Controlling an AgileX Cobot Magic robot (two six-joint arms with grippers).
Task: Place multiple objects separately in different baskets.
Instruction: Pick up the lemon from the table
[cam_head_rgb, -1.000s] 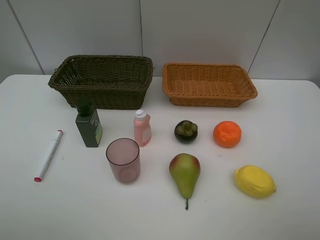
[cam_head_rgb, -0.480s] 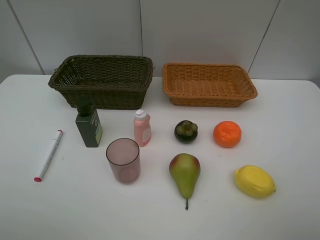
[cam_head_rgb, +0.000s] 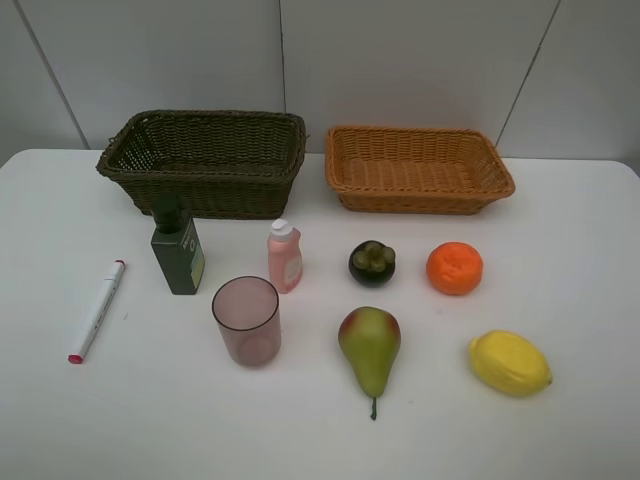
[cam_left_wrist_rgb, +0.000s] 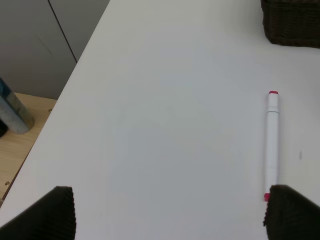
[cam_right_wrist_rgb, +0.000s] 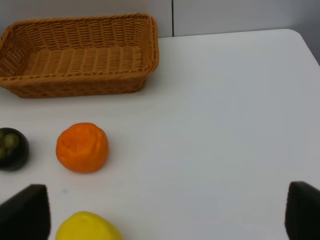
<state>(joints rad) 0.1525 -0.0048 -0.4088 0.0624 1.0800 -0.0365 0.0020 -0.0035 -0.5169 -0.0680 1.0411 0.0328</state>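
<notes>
- Left gripper (cam_left_wrist_rgb: 172, 217) and right gripper (cam_right_wrist_rgb: 162, 215) both stand wide open, empty.
- Nothing has moved: marker (cam_head_rgb: 96, 311), orange (cam_head_rgb: 455, 268) and the rest lie on the bench (cam_head_rgb: 585, 240), nearer than the dark basket (cam_head_rgb: 205, 150) and tan basket (cam_head_rgb: 418, 160); sorting not begun.

baskets (cam_head_rgb: 215, 195) (cam_head_rgb: 420, 203) 2 | fruit 4 (lemon (cam_head_rgb: 510, 363), orange (cam_head_rgb: 455, 268), pear (cam_head_rgb: 369, 348), mangosteen (cam_head_rgb: 372, 263)) | bottles (cam_head_rgb: 178, 255) (cam_head_rgb: 285, 260) 2 | cup (cam_head_rgb: 246, 320) 1 | marker (cam_head_rgb: 97, 310) 1

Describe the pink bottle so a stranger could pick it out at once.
Start at the dark basket, back left. In front of its right corner stands the pink bottle, between the green bottle and the mangosteen. It alone has a white cap; the pink cup nearby is wider and open.
</notes>
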